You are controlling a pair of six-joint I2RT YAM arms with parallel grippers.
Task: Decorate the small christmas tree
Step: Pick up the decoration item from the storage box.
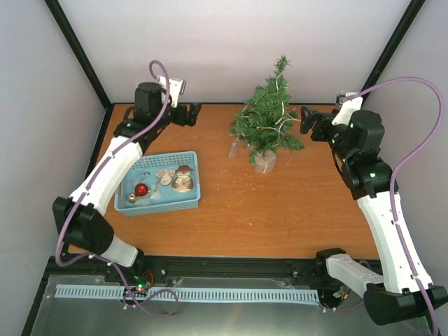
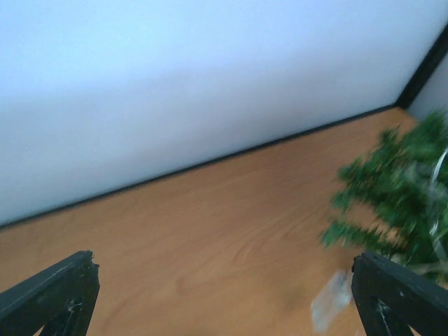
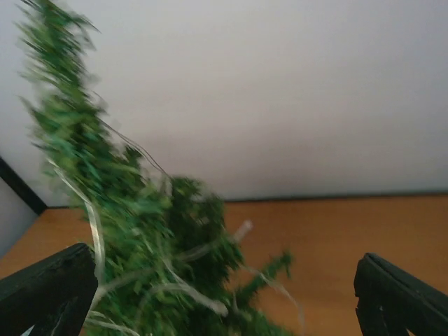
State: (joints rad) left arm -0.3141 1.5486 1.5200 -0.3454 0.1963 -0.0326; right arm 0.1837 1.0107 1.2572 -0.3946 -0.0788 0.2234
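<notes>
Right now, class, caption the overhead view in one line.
Open left gripper and open right gripper flank the tree; blue basket holds ornaments.

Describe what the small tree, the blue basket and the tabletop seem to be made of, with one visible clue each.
The small christmas tree is probably plastic, matte dark green: its needles are bristly and uniform. The basket is likely moulded plastic, light blue: its walls have regular slots. The table is wood or wood-look laminate, smooth: orange-brown grain lines show.

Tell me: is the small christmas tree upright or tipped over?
Upright: the small christmas tree stands on its round pale base on the table, pointed top up.
</notes>
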